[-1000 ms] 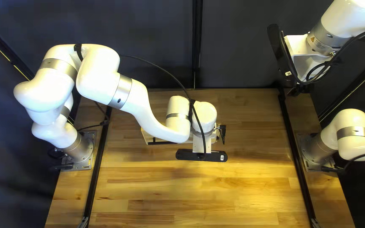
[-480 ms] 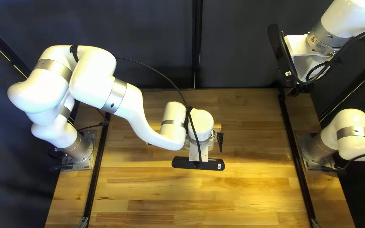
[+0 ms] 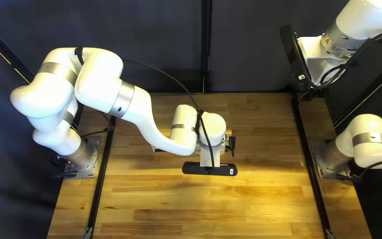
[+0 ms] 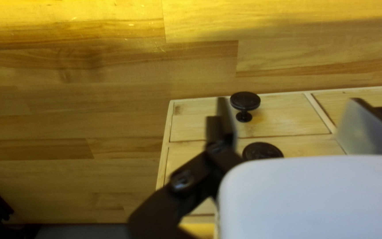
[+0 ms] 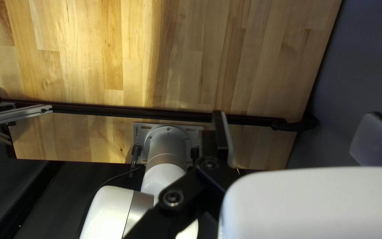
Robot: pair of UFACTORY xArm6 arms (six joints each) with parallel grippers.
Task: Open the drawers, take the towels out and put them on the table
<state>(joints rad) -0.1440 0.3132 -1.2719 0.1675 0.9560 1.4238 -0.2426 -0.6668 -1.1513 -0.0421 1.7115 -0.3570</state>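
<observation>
Drawers [image 4: 250,122] at the middle of the table [image 3: 191,205] look shut, no towels out. Left gripper [image 4: 290,113] has just spread wide; the top knob [image 4: 245,100] sits loose ahead between its fingers, so a regrasp seems needed. Right gripper [image 5: 297,132] hangs open at the right.

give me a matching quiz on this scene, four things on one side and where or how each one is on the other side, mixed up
Things:
1 left gripper
2 right gripper
3 dark knob
4 drawer chest

Place or state:
a pale wood, on the table
b open, above its own arm's base
c on a drawer front, between open fingers
d open, at the drawer fronts

Pairs: 1-d, 2-b, 3-c, 4-a
</observation>
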